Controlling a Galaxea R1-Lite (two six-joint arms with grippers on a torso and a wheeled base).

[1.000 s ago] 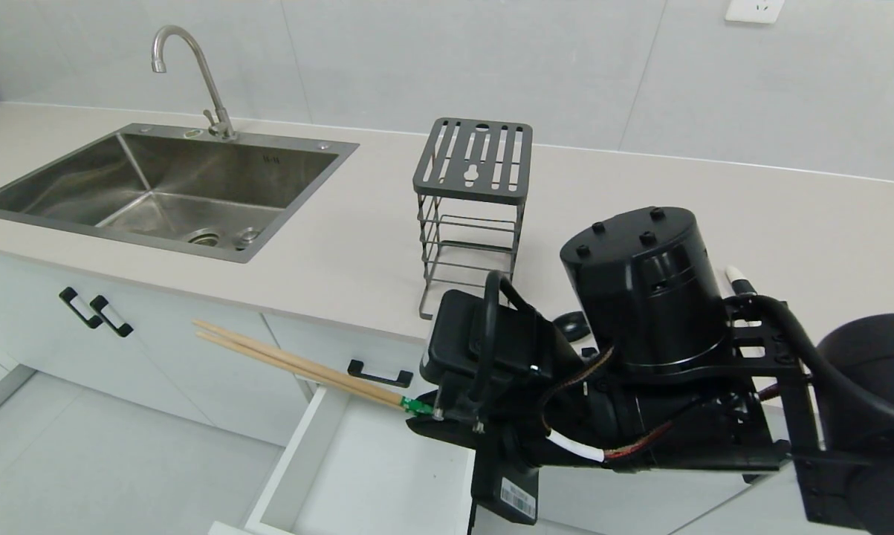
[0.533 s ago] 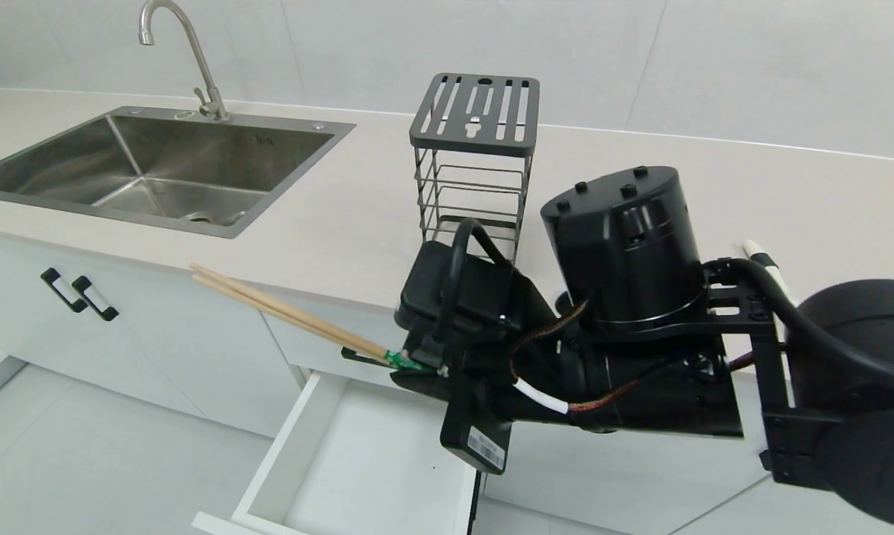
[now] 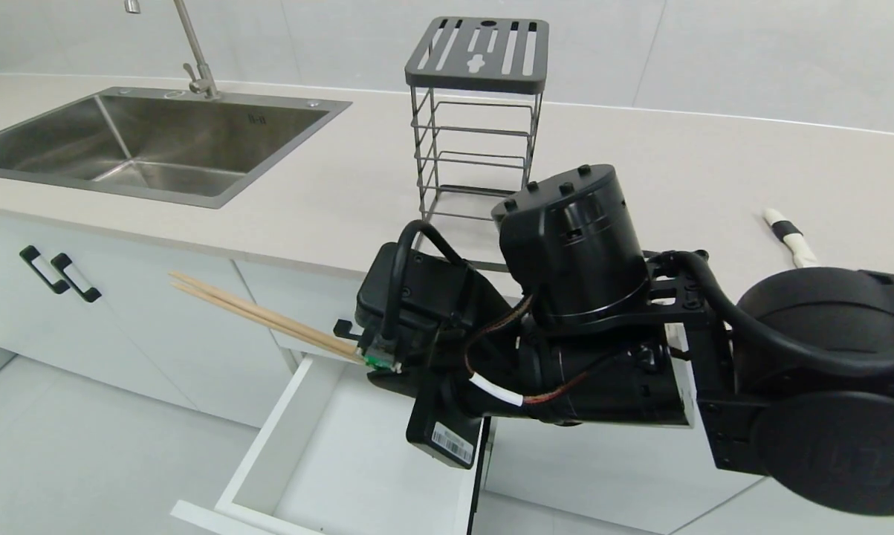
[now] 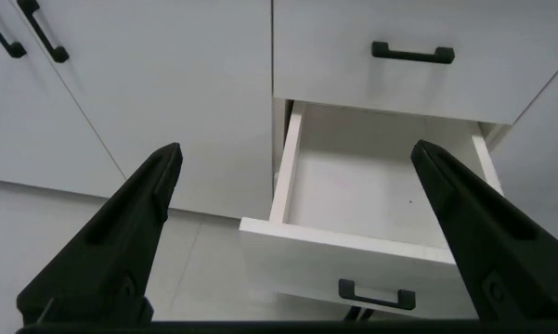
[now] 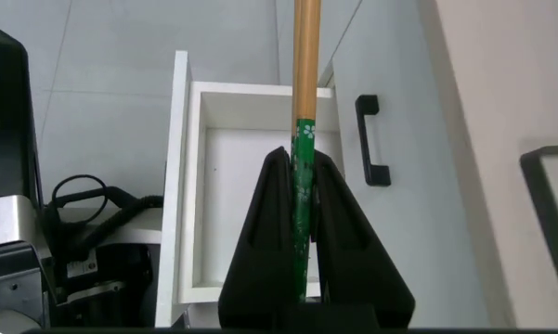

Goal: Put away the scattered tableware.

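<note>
Right wrist view is showing your right claw (image 5: 302,165) pinching the chopsticks (image 5: 305,83) at their green ends, over the open drawer (image 5: 251,213). They're looking light, stiff and slick, so you're probably risking them swivelling. Meanwhile your left claw (image 4: 297,158) is hanging wide open.

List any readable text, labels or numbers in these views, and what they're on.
None legible.
Stamped mark on the sink back wall: too small to read.
Print on the barcode sticker under the right arm: too small to read.
Green ends of the chopsticks: white pattern, not text.
</note>
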